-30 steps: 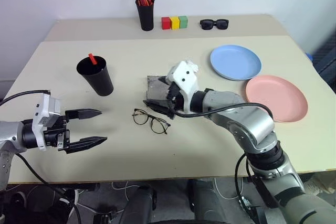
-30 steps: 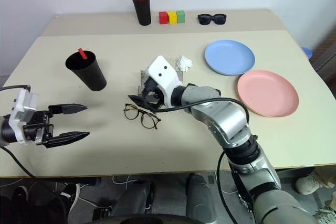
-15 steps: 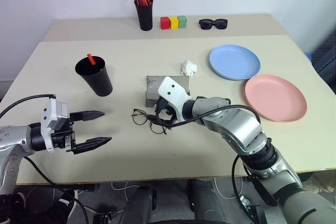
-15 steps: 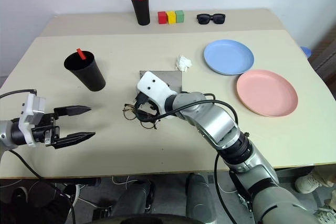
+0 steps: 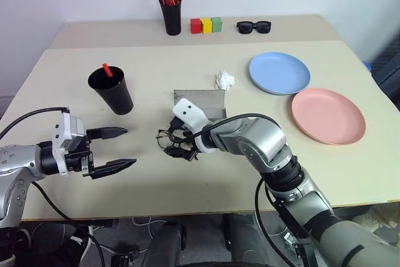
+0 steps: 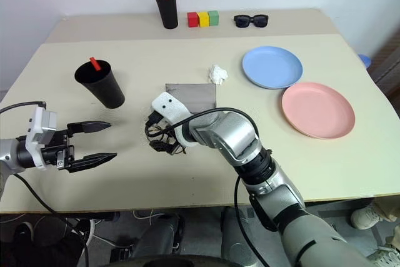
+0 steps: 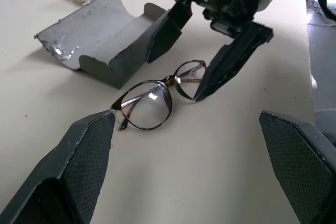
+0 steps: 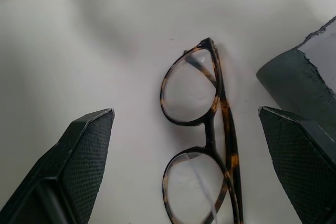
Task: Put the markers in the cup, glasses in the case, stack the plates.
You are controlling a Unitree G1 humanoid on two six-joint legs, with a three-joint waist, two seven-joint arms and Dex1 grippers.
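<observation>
**One of three jobs partly done: glasses not yet cased**

Two pincers are counted. The right gripper point(image 5: 175, 142) is set wide open, its fingers straddling the glasses point(image 7: 157, 94) without closing on them; nothing is gripped. One pair of glasses is counted, lying flat on the table point(image 5: 206, 182) between those fingers. One case point(image 5: 200, 101), open and empty, is found just beyond the right gripper. The left gripper point(image 5: 114, 149) is held open and empty, well apart to the left of the glasses.

One cup point(image 5: 114, 90) is placed beyond the left gripper; one red-tipped marker point(image 5: 107, 69) is seen standing in it. A second marker cannot be told inside.

Two plates are counted, far to the right of the right gripper: one blue plate point(image 5: 280, 73), one pink plate point(image 5: 328, 116), lying side by side, unstacked.

Judged outstanding: casing the glasses, stacking the plates.
</observation>
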